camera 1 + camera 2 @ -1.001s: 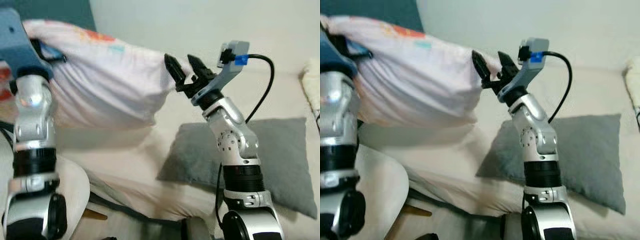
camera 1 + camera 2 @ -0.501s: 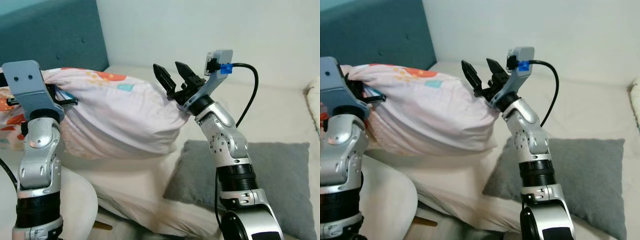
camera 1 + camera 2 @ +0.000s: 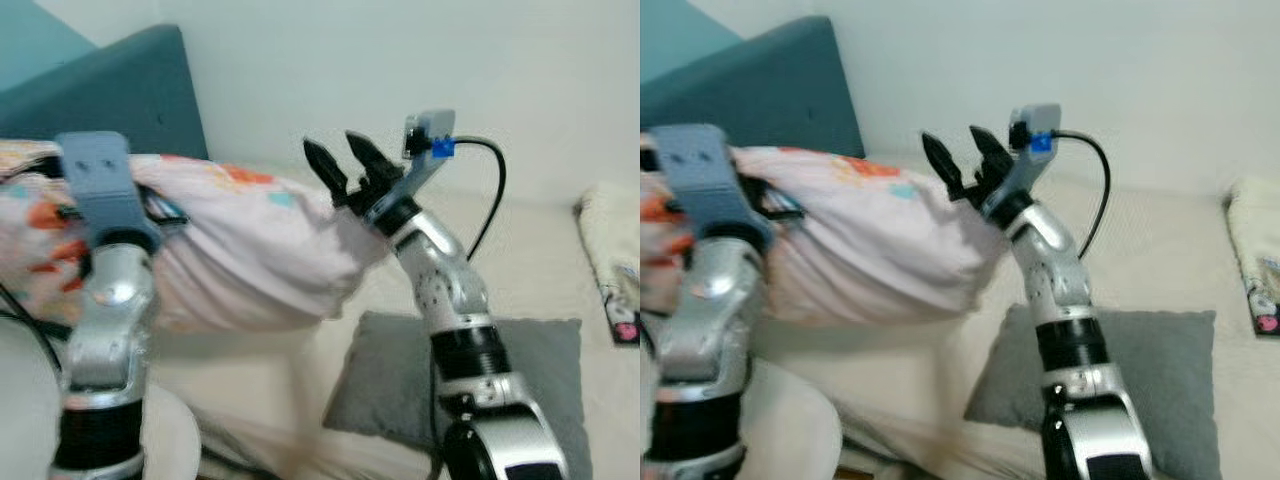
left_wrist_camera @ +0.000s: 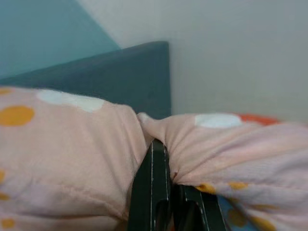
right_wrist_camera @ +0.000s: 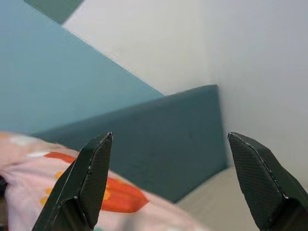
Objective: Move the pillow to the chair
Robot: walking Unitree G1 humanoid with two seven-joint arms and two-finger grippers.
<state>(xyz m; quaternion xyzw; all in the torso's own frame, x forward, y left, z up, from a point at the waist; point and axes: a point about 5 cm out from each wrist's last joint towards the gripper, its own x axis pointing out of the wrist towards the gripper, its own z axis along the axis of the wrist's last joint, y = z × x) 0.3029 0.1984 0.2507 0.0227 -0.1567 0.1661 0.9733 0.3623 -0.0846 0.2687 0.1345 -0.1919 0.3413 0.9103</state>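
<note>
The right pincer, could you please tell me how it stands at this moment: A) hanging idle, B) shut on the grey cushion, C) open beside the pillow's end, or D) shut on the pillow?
C: the right pincer has its fingers spread apart at the end of the pillow, pinching no fabric.

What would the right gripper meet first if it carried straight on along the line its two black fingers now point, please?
Probably the dark teal upholstered headboard. In its wrist view the right gripper is open, with that panel between its fingertips. The pink patterned pillow lies just below that line, so it might brush it; depth is unclear.
</note>
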